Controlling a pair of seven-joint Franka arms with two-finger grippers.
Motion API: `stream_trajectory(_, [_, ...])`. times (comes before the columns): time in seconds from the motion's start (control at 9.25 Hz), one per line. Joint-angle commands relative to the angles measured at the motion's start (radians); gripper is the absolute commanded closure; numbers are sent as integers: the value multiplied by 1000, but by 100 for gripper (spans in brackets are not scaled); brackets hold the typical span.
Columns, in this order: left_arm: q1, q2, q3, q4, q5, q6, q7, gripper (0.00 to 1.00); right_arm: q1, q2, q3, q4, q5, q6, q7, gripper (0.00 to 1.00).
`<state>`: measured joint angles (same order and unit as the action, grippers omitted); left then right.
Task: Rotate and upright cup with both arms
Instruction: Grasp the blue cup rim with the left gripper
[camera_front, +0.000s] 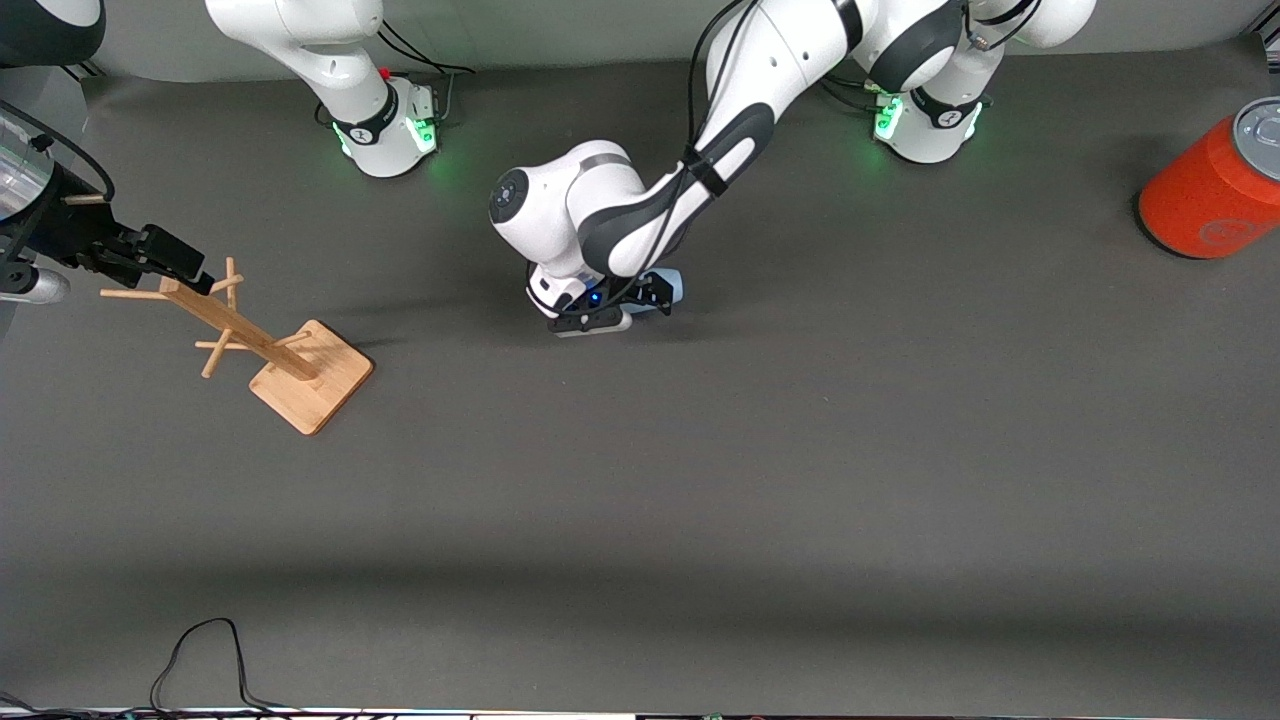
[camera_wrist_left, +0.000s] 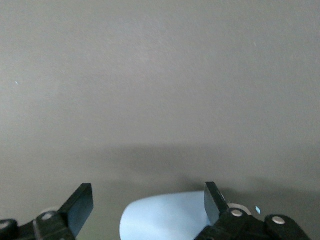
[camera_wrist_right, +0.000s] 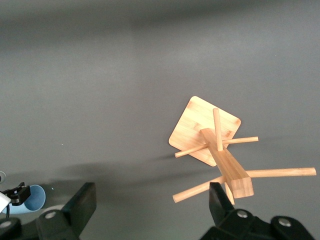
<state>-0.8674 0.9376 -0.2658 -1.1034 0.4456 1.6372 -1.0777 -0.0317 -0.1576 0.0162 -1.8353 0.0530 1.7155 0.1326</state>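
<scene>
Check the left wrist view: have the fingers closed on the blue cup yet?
No: the left gripper has its fingers spread wide around the cup.

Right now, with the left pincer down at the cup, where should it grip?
Across the body. The cup appears to lie on its side on the table, its rounded wall between the open fingers of the left pincer. Come from above and close on opposite sides of the wall, not the rim.

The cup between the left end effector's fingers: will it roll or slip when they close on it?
The cup seems to lie on its side, so a nudge likely rolls it. Its tapered, smooth-looking wall may slide out of the open left end effector. It is probably light.
</scene>
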Motion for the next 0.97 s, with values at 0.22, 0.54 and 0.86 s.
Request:
stream_trajectory(0.22, [-27, 24, 11, 24, 16, -66, 180, 20, 9, -11, -13, -19, -15, 19, -41, 0])
stream_trajectory(0.54, [-36, 18, 14, 27, 34, -128, 352, 100, 9, 12, -12, 2, -30, 32, -74, 0])
stream_trajectory(0.86, [-33, 14, 14, 37, 41, -160, 364, 100, 9, 32, -13, 21, -24, 16, -79, 0])
